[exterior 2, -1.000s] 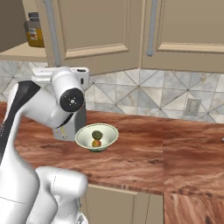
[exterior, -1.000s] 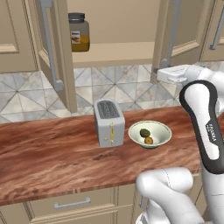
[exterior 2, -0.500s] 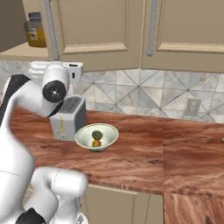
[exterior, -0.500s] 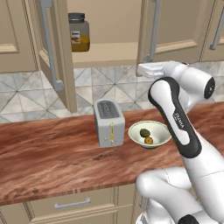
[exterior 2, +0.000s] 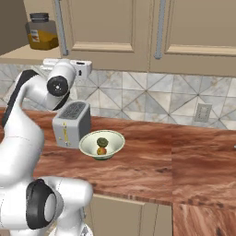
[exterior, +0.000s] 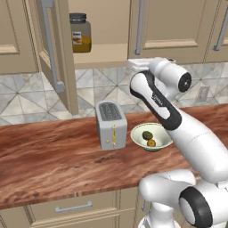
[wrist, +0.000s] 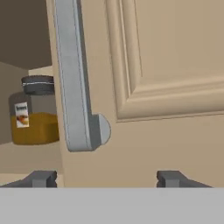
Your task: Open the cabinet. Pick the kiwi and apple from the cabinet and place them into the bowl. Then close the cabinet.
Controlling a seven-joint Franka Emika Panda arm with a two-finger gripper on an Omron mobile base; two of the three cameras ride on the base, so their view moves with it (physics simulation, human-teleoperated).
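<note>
The cabinet's right door (exterior: pixel 173 26) stands about flush with the cabinet front. Its left door (exterior: pixel 53 49) hangs wide open. My gripper (exterior: pixel 136 63) sits just under the right door's lower edge, also seen from the other side (exterior 2: pixel 51 62). In the hand view the gripper (wrist: pixel 107 179) is open, facing the door panel (wrist: pixel 166 65) and the bottom end of its silver handle (wrist: pixel 76 87), with nothing between the fingers. The bowl (exterior: pixel 136 133) on the counter holds the kiwi (exterior: pixel 146 134) and the apple (exterior: pixel 152 143). From the right, the bowl (exterior 2: pixel 87 145) shows the kiwi (exterior 2: pixel 102 142) and the apple (exterior 2: pixel 101 150).
A dark-lidded jar (exterior: pixel 80 39) of orange contents stands on the cabinet shelf, also in the hand view (wrist: pixel 37 113). A silver toaster (exterior: pixel 111 124) stands left of the bowl on the wooden counter (exterior: pixel 53 164). Tiled wall behind; a drawer front (exterior: pixel 73 207) sits below.
The arm has swung left along the cabinet front, and the right door has swung from ajar to about shut with it. Bowl, fruit and toaster have not moved.
</note>
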